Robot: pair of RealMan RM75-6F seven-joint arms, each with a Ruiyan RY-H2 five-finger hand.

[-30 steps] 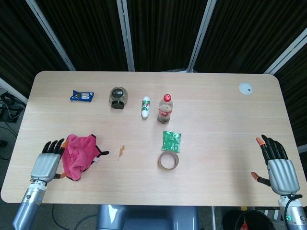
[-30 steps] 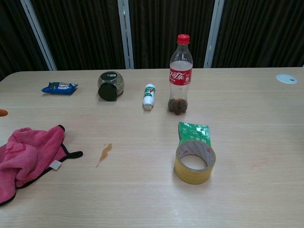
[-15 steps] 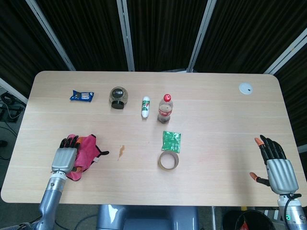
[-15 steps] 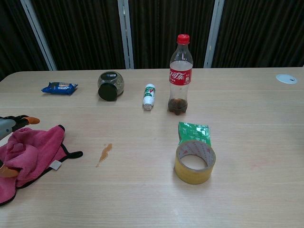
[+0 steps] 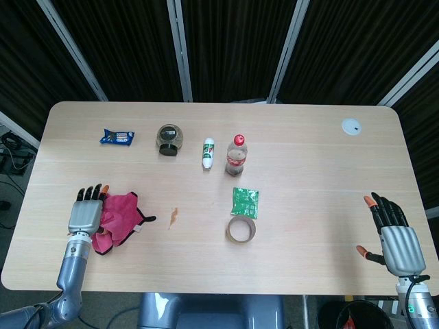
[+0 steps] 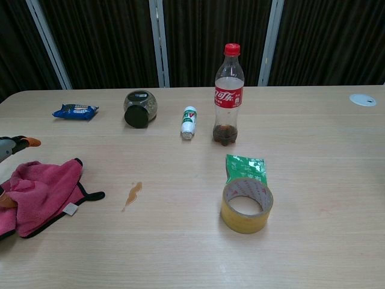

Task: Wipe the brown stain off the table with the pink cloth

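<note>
The pink cloth (image 5: pixel 121 214) lies bunched near the table's front left, with a black trim tail pointing right; it also fills the lower left of the chest view as the pink cloth (image 6: pixel 45 192). A small brown stain (image 5: pixel 173 216) sits on bare wood just right of the cloth, apart from it, and shows as the brown stain (image 6: pixel 132 195) in the chest view. My left hand (image 5: pixel 86 214) rests on the cloth's left edge with fingers stretched forward; I cannot make out any grip. My right hand (image 5: pixel 394 236) hovers by the front right edge, fingers spread, holding nothing.
A tape roll (image 5: pixel 241 229) and a green packet (image 5: pixel 245 201) lie right of the stain. Further back stand a cola bottle (image 5: pixel 236 154), a white bottle (image 5: pixel 208 153) on its side, a jar (image 5: pixel 169 139) and a blue snack pack (image 5: pixel 116 137). A white disc (image 5: pixel 352 126) sits far right.
My left hand came in from the cloth's left side onto the cloth, then slid slightly back left. The cloth has bunched tighter. The right hand has barely moved.
</note>
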